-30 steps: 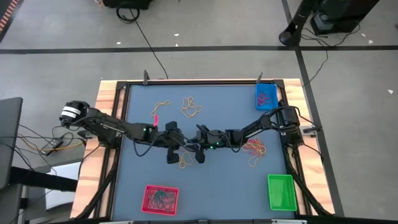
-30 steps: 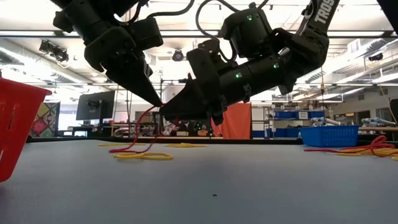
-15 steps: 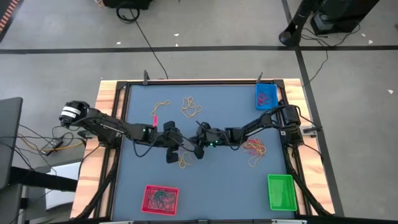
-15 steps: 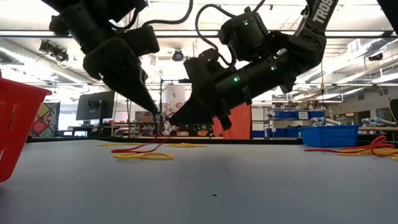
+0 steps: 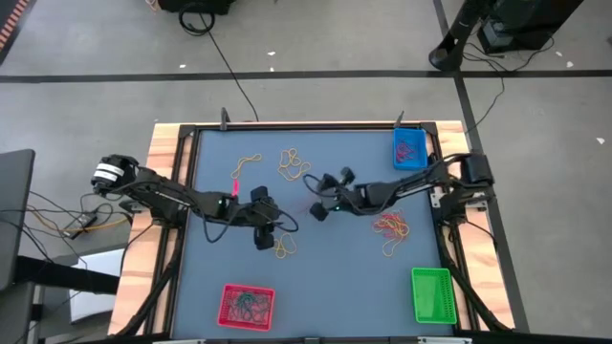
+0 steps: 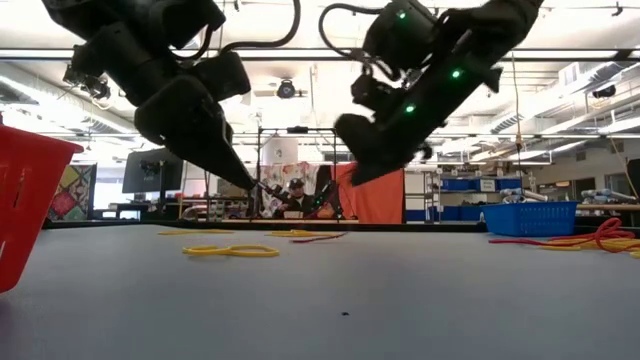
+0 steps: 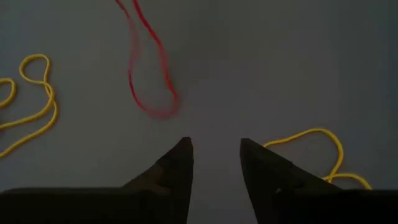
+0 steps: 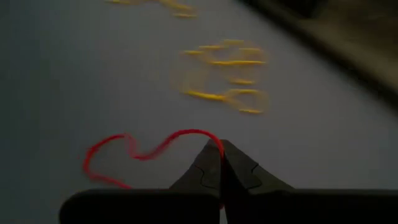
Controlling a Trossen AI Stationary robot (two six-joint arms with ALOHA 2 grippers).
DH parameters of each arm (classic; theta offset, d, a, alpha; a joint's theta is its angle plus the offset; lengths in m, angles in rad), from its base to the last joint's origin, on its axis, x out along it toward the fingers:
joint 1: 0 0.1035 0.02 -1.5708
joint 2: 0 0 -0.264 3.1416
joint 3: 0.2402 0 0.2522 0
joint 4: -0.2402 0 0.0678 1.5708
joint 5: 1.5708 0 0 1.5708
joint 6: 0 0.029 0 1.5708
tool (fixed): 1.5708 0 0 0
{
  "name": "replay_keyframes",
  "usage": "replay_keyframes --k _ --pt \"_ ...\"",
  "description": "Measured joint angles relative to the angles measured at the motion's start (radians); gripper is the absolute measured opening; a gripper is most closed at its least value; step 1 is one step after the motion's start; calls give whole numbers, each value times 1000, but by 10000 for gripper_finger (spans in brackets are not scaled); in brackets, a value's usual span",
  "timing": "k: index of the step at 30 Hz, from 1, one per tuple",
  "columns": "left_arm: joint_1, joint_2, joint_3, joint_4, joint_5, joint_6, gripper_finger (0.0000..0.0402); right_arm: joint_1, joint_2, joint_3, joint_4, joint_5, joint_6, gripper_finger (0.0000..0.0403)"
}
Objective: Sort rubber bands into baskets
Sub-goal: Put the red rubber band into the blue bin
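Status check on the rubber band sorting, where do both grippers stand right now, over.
Left gripper open, empty. Right gripper shut on red rubber band, raised mid-table. Nothing blocking the baskets.

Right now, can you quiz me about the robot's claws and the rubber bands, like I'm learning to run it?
1. True or false: the left claw is open, holding nothing.
2. The right claw is shut on a rubber band. Which colour is it? A yellow, B red, C blue.
3. Fill the gap: the green basket sits on the ___ arm's side of the table.

Key: 1 true; 2 B; 3 right.
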Motion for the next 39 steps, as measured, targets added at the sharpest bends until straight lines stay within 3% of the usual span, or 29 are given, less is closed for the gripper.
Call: replay_keyframes --k 6,12,17,22,31,39 --pt "0 0 -40 133 -3 50 138 -7 -146 0 -318 307 34 5" --pt "0 0 -84 270 -3 134 138 -63 -288 0 -579 444 57 4" --pt "0 0 -91 290 -3 183 138 -131 -368 0 -742 556 57 5" --pt "0 0 -91 295 -3 184 138 -216 -409 0 -886 554 118 6" --pt "0 0 -91 294 -3 186 138 -306 -409 0 -1173 529 373 7" --pt "0 0 -91 283 -3 182 138 -391 -409 0 -1221 386 394 8"
